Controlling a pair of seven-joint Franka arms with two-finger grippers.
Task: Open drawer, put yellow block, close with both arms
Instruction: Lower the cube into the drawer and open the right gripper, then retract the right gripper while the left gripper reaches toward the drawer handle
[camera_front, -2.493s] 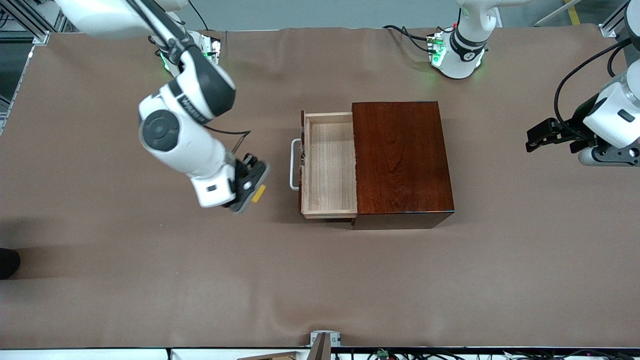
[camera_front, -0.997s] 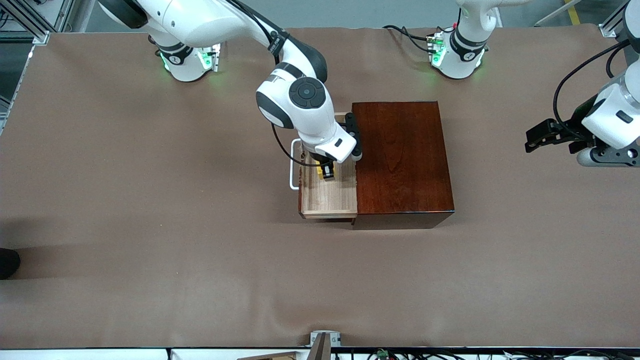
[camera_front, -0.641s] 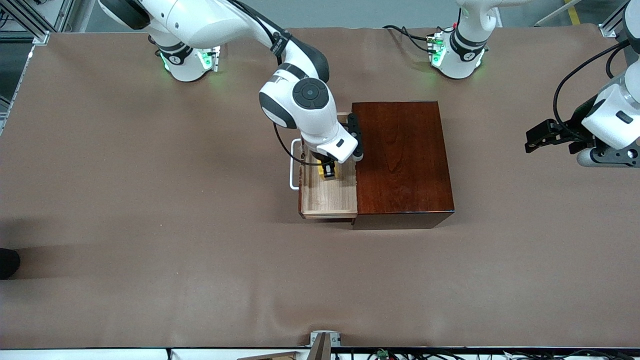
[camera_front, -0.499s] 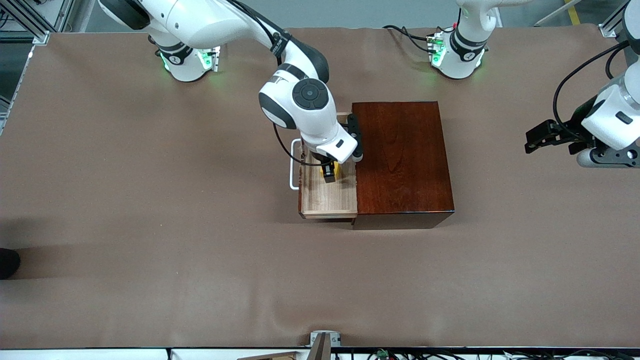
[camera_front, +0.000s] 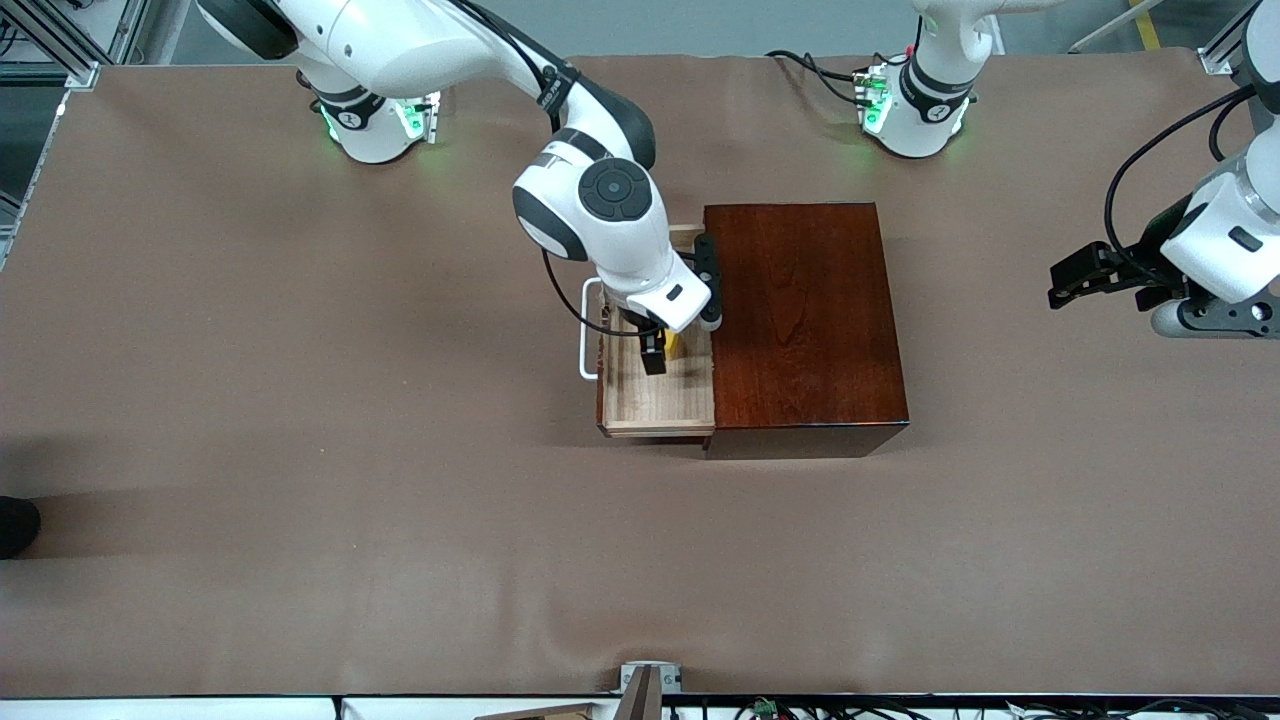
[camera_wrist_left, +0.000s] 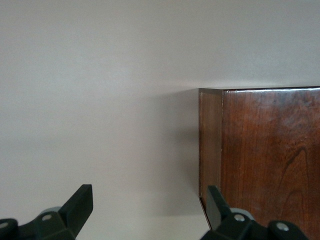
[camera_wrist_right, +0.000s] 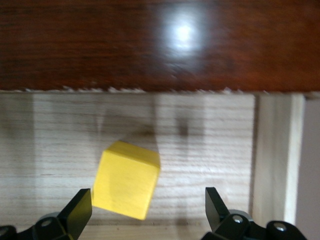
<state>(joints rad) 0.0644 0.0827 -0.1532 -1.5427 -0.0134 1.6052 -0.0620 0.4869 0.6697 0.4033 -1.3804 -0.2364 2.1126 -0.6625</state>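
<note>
The drawer (camera_front: 655, 400) stands pulled out of the dark wooden box (camera_front: 800, 320), its white handle (camera_front: 586, 330) toward the right arm's end of the table. My right gripper (camera_front: 657, 350) hangs open over the drawer. The yellow block (camera_front: 674, 344) is in the drawer beneath it, close to the box's edge. In the right wrist view the yellow block (camera_wrist_right: 127, 179) sits tilted on the pale drawer floor (camera_wrist_right: 210, 145), free of my right gripper (camera_wrist_right: 148, 212), nearer one finger (camera_wrist_right: 80, 207). My left gripper (camera_front: 1065, 285) waits open above the table at the left arm's end, with nothing in my left gripper (camera_wrist_left: 148, 212).
The box's back corner (camera_wrist_left: 270, 150) shows in the left wrist view, past the left fingers. Brown table cloth (camera_front: 300, 450) spreads all round the box. A small metal bracket (camera_front: 648, 680) sits at the table's edge nearest the front camera.
My right gripper went from shut on the yellow block to open, and the block has dropped free into the drawer. The left arm has barely moved.
</note>
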